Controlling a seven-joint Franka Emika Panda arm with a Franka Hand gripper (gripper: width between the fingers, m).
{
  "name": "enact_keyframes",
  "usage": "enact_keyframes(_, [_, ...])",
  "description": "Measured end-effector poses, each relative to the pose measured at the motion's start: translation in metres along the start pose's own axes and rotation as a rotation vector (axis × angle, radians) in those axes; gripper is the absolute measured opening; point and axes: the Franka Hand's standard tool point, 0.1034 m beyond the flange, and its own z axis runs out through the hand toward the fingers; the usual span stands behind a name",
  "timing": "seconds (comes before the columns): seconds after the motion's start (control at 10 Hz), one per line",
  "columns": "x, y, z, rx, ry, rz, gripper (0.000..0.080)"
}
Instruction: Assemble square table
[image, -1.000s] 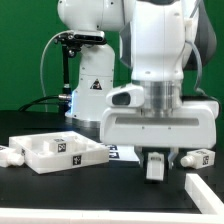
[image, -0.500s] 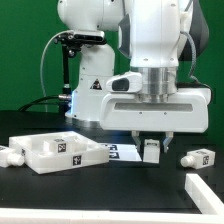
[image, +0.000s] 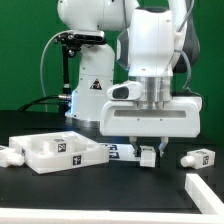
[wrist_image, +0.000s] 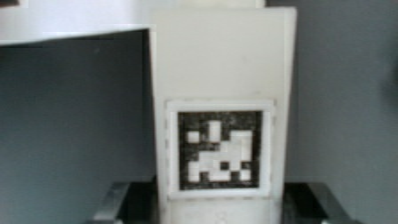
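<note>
In the wrist view a tagged white leg (wrist_image: 222, 120) fills the frame, clamped level in the end effector (image: 147, 152). Over the last second the arm has held it off the bench (image: 100, 195) and shifted it toward the exterior view's left, nearer the tabletop (image: 58, 152), likely heading for a corner socket.

A white leg (wrist_image: 219, 80) fills the wrist camera's frame, its black-and-white tag (wrist_image: 221, 146) facing the lens. Dark fingers (wrist_image: 125, 201) of the gripper (wrist_image: 221, 208) clasp the leg's two flanks beside the tag. Behind the leg lie a dark table (wrist_image: 71, 130) and a blurred white part (wrist_image: 63, 20).
</note>
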Motion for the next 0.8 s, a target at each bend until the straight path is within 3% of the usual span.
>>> enact_keyframes(0.1, [0.003,0.007,0.002,0.000,-0.001,0.004,0.0284])
enact_keyframes(0.4, [0.004,0.007,0.000,0.000,-0.014,-0.013,0.0284])
enact_keyframes(0.6, [0.017,0.017,-0.025,0.006,-0.049,-0.047,0.0565])
enact_keyframes(0.7, [0.022,0.029,-0.042,0.011,-0.076,-0.102,0.0632])
enact_keyframes(0.8, [0.034,0.045,-0.061,0.020,-0.101,-0.113,0.0632])
